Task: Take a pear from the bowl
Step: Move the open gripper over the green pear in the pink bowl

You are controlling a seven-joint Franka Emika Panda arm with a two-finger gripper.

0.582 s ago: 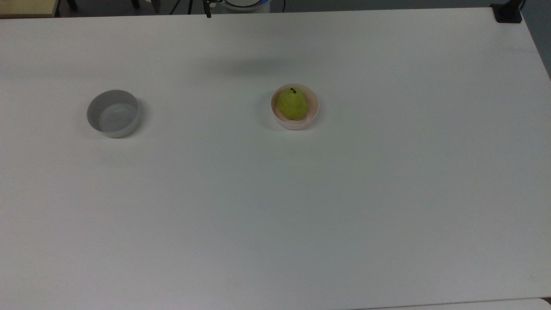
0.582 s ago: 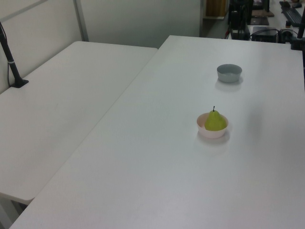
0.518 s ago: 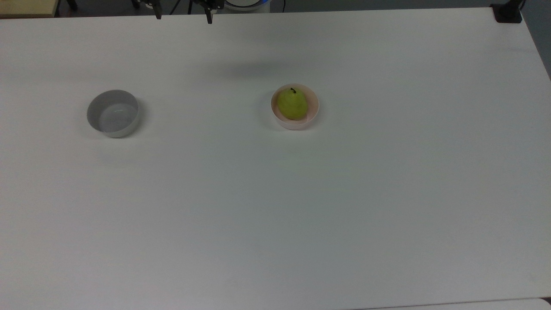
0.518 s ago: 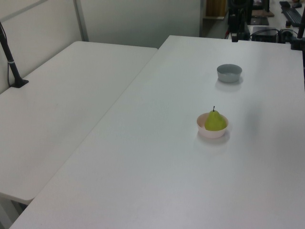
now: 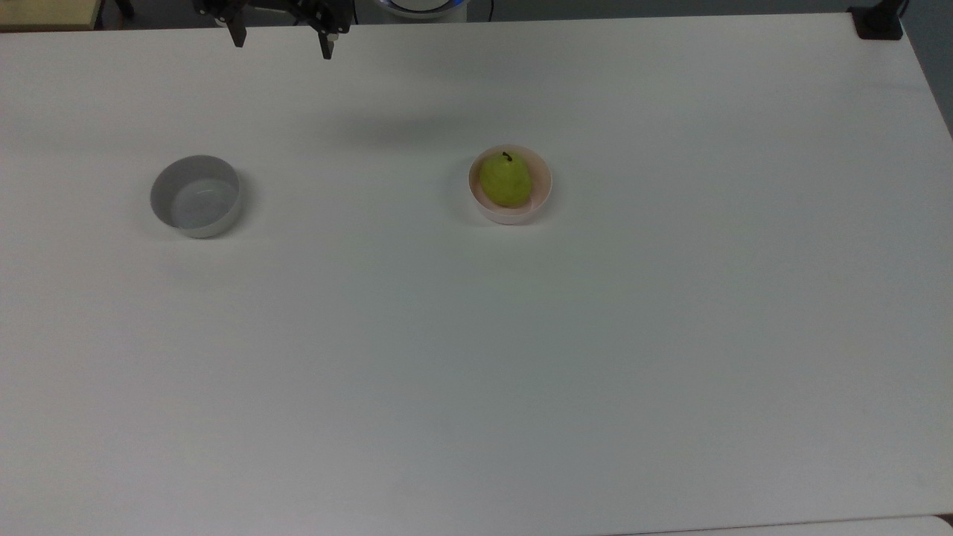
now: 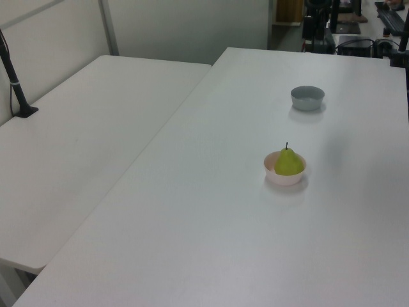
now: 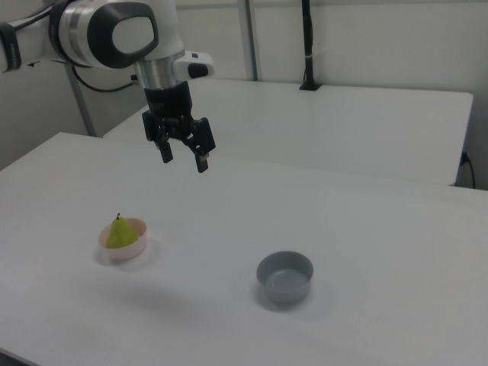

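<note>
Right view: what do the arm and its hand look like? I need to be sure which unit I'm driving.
The arm is glossy white with rounded, bulbous links, a dark grey disc cap on the big joint and a silver-grey band beside it. A dark cable hangs behind it. The wrist narrows to a black hand with two short black fingers, whose tips also show in the top view.

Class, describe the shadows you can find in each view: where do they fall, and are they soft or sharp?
Top view: a soft, blurred dark patch on the table above the pear. Left view: faint shading around the bowl. Right view: a diffuse shadow beside the grey bowl; the gripper hangs open above the table.
</note>
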